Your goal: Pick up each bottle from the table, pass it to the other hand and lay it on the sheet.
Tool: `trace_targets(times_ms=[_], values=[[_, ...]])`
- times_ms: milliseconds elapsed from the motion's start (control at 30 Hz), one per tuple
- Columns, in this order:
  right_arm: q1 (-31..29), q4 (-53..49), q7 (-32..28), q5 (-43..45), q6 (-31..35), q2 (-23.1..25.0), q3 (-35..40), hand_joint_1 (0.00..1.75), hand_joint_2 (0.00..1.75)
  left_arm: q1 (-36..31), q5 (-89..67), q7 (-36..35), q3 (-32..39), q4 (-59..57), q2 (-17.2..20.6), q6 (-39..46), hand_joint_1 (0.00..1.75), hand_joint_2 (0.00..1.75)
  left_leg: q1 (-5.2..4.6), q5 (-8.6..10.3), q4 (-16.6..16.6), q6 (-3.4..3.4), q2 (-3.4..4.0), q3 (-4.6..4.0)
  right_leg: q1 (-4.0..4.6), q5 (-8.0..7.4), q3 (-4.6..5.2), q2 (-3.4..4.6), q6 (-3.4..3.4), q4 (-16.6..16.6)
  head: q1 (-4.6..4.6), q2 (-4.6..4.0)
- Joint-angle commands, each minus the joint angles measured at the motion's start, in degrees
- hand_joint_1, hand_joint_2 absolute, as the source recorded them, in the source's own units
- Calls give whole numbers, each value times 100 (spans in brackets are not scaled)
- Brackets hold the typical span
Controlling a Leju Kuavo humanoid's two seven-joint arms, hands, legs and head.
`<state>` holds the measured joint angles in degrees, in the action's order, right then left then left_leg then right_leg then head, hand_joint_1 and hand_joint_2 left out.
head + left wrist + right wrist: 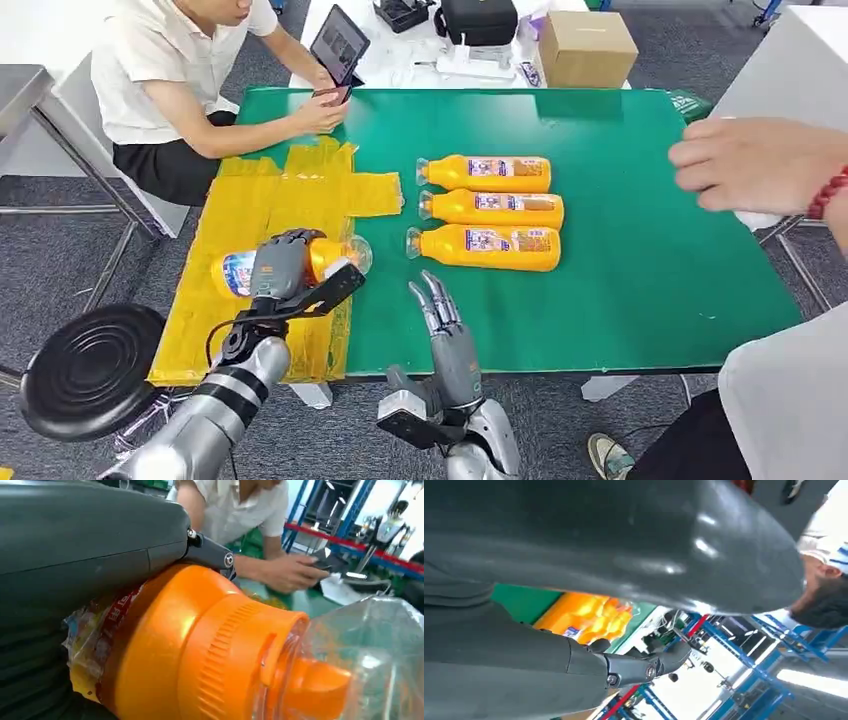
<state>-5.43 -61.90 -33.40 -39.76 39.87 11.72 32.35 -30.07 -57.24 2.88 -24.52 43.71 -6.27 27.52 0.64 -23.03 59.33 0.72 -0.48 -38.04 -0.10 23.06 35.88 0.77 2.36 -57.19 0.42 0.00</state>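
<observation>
My left hand [283, 268] grips an orange bottle [318, 258] lying on its side over the yellow sheet [250, 220], clear cap toward the table's middle. Up close, the left wrist view has the same orange bottle [200, 650] under my left hand [85, 545], its clear cap [370, 660] at the far end. My right hand [445, 325] is at the green table's front edge, fingers straight and apart, holding nothing. Three more orange bottles [488, 210] lie side by side on the green mat beyond it. These bottles [594, 615] appear past my right hand [599, 580] in the right wrist view.
A seated person [170, 70] at the far left of the green table [640, 230] holds a phone. Another person's hand [750, 165] with a red bracelet hovers over the right edge. A cardboard box [585, 45] stands behind the table. A black stool [90, 370] is at my left.
</observation>
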Motion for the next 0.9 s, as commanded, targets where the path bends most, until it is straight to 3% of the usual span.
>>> trace_targets(times_ms=[33,67,133,167,267,300,333,367,567,667,700,900], values=[[-279,449,30,110,-44,-207,382,0,0,-795,-318,-306,-260,-1569,78,-482,175,175,-2,-10,-9,-1,1,35,0,11,-35,-7,-3,7,-2,0],[-272,458,20,152,-64,-198,406,0,0,-874,-271,-343,-158,-1713,66,-645,175,175,0,-6,-5,-1,0,19,1,6,-20,-3,-1,5,0,0],[-285,536,-6,195,-72,-164,467,0,0,-1077,-286,-418,-30,-2046,69,-799,150,175,0,-8,-6,-1,2,26,2,8,-28,-3,-2,6,0,0],[-304,579,-17,215,-84,-149,498,0,0,-1191,-688,-690,-261,-2205,112,-718,152,175,1,-6,-3,-2,5,16,3,4,-17,2,-2,5,-2,0],[-324,635,-31,261,-70,-111,519,0,0,-1260,-419,-669,45,-2371,26,-1078,150,175,0,-4,-5,-2,6,16,2,3,-16,3,-2,4,0,0],[-328,633,-80,364,-132,-103,525,0,0,-1273,-495,-732,24,-2419,20,-1127,84,175,-2,-8,-8,-3,13,32,0,5,-28,6,-4,6,0,0],[-276,505,-239,736,-418,-79,490,0,0,-1243,-556,-808,22,-2413,19,-1078,52,175,-1,-7,-7,-2,13,26,1,2,-22,8,-4,6,-2,0],[-266,448,-272,799,-487,-88,500,0,0,-1209,-577,-811,43,-2396,13,-993,3,175,0,-5,-5,-2,8,19,2,2,-15,5,-3,5,0,0],[-289,447,-174,689,-421,-88,598,0,0,-1174,-583,-432,42,-2383,-56,-1218,0,175,0,-7,-4,-1,2,20,1,7,-18,-4,-2,3,-2,0],[-289,447,-174,689,-421,-88,598,0,0,-1174,-583,-432,42,-2383,-56,-1218,0,175,-6,-22,-17,0,-5,73,-1,27,-73,-22,-6,13,0,0],[-289,447,-174,689,-421,-88,598,0,0,-1174,-583,-432,42,-2383,-56,-1218,0,175,-3,-10,-8,0,-1,34,-1,11,-36,-1,0,6,0,0],[-335,615,-248,731,-377,-35,615,0,0,-1242,-505,-297,104,-2351,-105,-1493,0,175,-2,-7,-6,-2,-4,27,0,8,-29,-4,-2,4,0,0]])
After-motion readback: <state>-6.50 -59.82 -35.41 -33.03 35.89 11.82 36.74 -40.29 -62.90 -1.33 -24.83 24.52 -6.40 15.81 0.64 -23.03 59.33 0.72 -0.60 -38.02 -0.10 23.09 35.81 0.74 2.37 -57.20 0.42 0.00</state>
